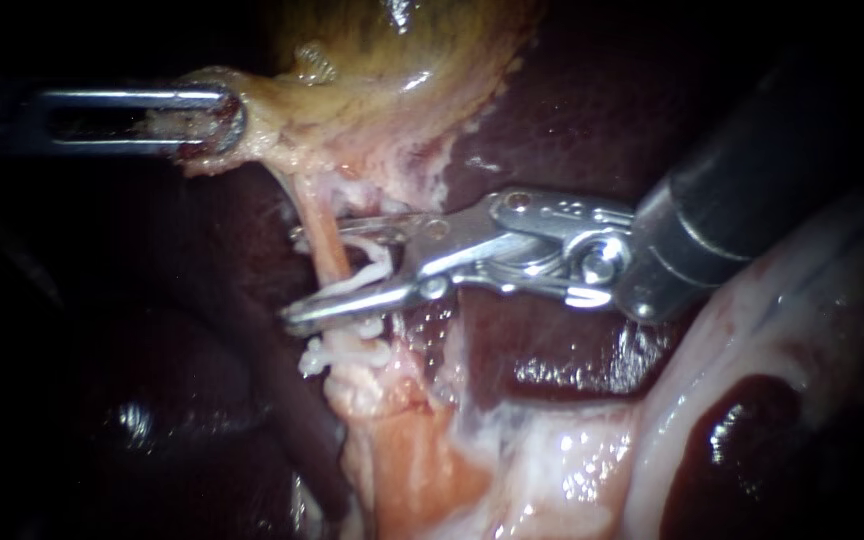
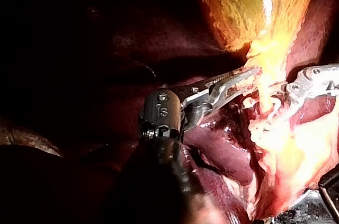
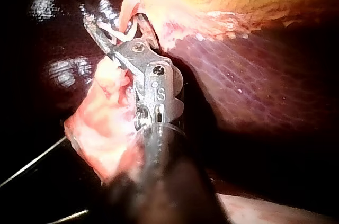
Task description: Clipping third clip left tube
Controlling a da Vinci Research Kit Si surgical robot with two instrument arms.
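At centre frame, straddling the tube point(image 1: 328, 250) with right instrument point(image 1: 294, 277) jaws spread, risking a skewed clip through crowding seated white clips point(image 1: 352, 352).

Bright polished metal on the right instrument point(image 1: 297, 280) — dark matt shaft, liver point(image 1: 552, 120) wet, glossy, gallbladder point(image 1: 382, 60) slick
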